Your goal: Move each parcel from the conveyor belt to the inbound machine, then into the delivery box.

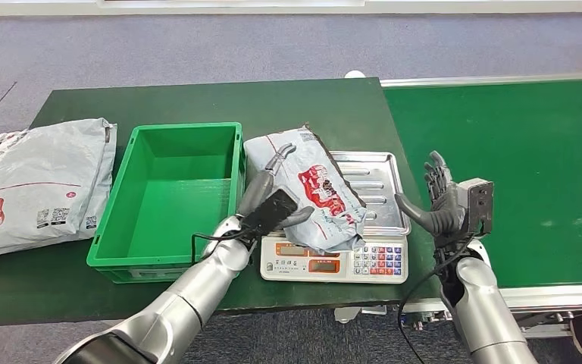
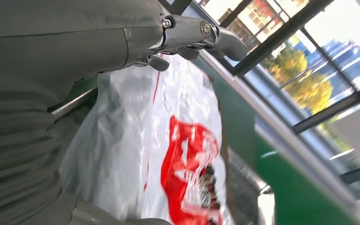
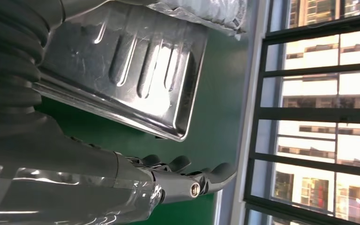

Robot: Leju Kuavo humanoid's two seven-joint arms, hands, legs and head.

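Observation:
A grey parcel (image 1: 322,189) with red print lies tilted across the left part of the scale's steel tray (image 1: 379,174), overhanging toward the green delivery box (image 1: 186,129). My left hand (image 1: 271,199) is open at the parcel's left edge, fingers and thumb apart. Up close the parcel (image 2: 168,140) lies beyond the open hand. My right hand (image 1: 441,201) is open, fingers spread, just right of the scale and touching nothing. Its fingers (image 3: 187,180) hover beside the tray (image 3: 136,70).
The white scale (image 1: 333,262) with its keypad stands at the table's front edge. The green box holds nothing. A second grey parcel (image 1: 38,186) lies on the table's far left. The green conveyor belt (image 1: 515,167) runs along the right with no parcel on it.

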